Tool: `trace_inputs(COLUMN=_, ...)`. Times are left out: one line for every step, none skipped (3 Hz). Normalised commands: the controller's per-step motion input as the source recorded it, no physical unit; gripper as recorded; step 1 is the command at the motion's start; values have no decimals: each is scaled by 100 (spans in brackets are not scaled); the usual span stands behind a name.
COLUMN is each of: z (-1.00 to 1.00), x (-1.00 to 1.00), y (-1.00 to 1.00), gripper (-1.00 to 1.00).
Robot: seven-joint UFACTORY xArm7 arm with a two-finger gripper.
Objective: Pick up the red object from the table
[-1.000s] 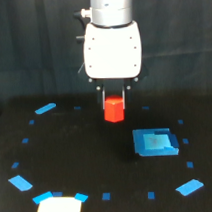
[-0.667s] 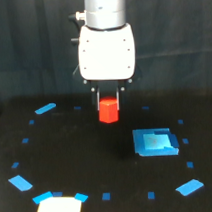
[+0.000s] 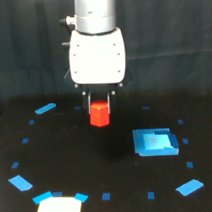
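Black table (image 3: 71,160), dark backdrop, blue tape marks scattered, white patch at lower left edge. I see jaws (image 3: 99,105) pinching red block (image 3: 100,114) at frame centre, block directly between fingers, hanging below white wrist housing. Block looks clear of table, I judge lifted. Blue square (image 3: 154,142) lies lower right, well apart. Next move: down, grip unchanged.

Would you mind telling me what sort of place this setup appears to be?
Probably a robot lab test bench: a black table dotted with blue tape marks, a dark backdrop, and a lone white gripper holding a red object near a blue square. No household clutter shows.
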Motion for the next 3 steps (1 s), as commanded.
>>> trace_inputs(z=-65, x=6, y=-6, gripper=-78)
trace_inputs(z=15, x=6, y=12, gripper=-92)
trace_inputs(z=-24, x=-16, y=28, gripper=-100)
